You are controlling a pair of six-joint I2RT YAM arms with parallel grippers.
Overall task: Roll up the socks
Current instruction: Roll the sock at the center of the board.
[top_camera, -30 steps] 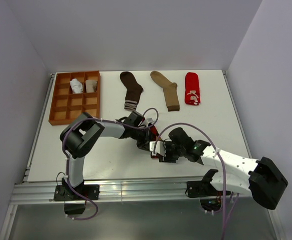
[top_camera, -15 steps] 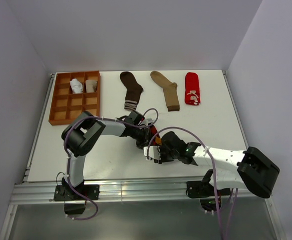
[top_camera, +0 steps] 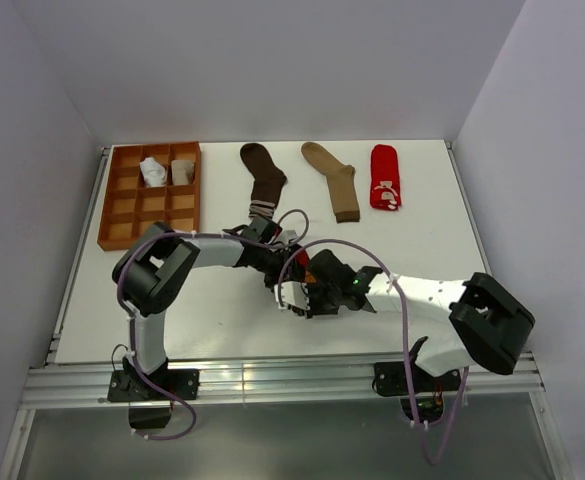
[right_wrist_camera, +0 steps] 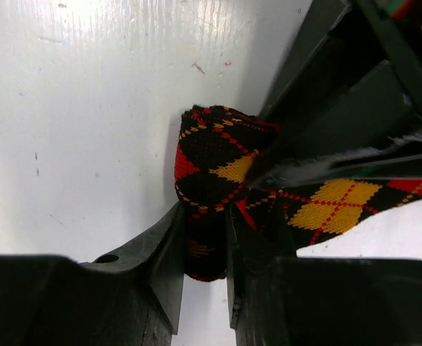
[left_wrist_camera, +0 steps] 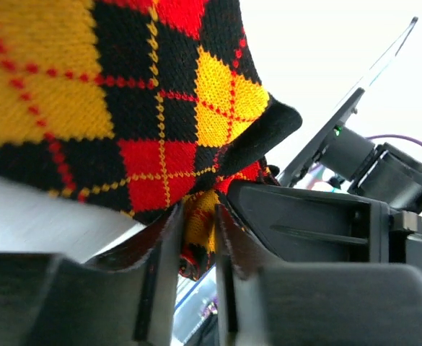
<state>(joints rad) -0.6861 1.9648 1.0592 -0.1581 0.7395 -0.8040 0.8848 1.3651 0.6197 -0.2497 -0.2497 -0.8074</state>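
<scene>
Rolling step: I have left gripper (left_wrist_camera: 198,232) opening and right gripper (right_wrist_camera: 205,239) pinching the black-orange argyle fabric sock (right_wrist_camera: 211,155). Next, I judge: a tighter turn.

Markings, labels, brands, numbers: none were legible in any view. The white figure on the red sock (top_camera: 385,190) was too small to read.

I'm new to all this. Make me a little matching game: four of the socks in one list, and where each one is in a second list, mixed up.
Socks:
1. red sock
2. argyle sock
3. white sock
4. dark brown sock

Places:
A. rolled up in the tray
B. right end of the back row
C. pinched by the right gripper
D. flat on the table, next to the tray

Pairs: 1-B, 2-C, 3-A, 4-D
</scene>
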